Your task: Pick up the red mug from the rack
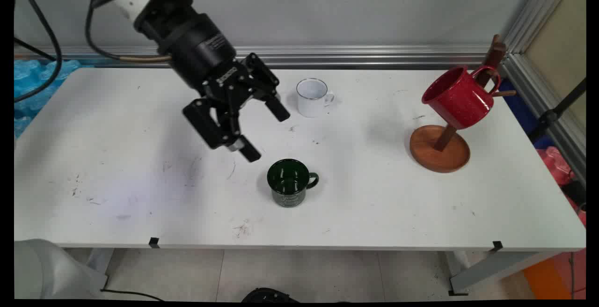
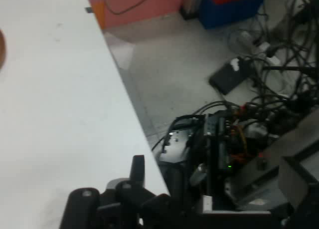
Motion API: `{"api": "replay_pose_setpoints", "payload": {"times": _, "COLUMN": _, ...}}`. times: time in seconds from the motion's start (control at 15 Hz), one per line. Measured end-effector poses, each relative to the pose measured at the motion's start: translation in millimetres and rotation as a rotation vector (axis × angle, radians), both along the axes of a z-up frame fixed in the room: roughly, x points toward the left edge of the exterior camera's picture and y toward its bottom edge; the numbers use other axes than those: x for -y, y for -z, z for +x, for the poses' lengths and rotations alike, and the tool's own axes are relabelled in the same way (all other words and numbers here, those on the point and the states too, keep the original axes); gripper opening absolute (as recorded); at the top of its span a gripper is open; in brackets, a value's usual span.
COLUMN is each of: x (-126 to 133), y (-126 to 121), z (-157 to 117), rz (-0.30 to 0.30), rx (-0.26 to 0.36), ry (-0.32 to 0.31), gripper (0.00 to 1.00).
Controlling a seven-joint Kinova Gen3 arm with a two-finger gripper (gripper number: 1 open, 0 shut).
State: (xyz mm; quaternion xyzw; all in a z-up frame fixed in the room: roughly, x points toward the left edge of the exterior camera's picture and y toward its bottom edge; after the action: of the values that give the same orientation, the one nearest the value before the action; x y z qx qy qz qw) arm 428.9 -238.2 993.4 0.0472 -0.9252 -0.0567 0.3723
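Observation:
My black gripper [image 1: 265,131] hangs tilted above the middle of the white table [image 1: 117,166], open, with nothing between its fingers. The thing nearest to it is a dark green mug [image 1: 288,183], upright just below and right of the lower fingertip, handle to the right. A white mug [image 1: 312,97] stands upright behind the gripper's upper finger, toward the back. In the hand view the gripper [image 2: 109,189] rises from the bottom edge over bare table [image 2: 55,114] and its edge; no mug shows there.
At the right a red mug [image 1: 458,97] hangs tilted on a wooden mug rack with a round base [image 1: 440,155]. Black cables [image 1: 51,40] hang at the upper left. The hand view shows floor with electronics and cables [image 2: 234,144] beyond the table edge.

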Motion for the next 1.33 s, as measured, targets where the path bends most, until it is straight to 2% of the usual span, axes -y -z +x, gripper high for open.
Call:
{"api": "replay_pose_setpoints", "payload": {"times": 0.2, "x": 16, "y": 2, "z": -7, "rz": -0.017, "rx": -0.013, "ry": -0.041, "gripper": 1.00}}
{"api": "replay_pose_setpoints", "payload": {"times": 0.73, "x": 73, "y": 2, "z": -37, "rz": -0.063, "rx": -0.123, "ry": -0.148, "gripper": 1.00}}
{"api": "replay_pose_setpoints", "payload": {"times": 1.33, "x": 132, "y": 18, "z": -79, "rz": -0.103, "rx": -0.193, "ry": -0.190, "gripper": 1.00}}
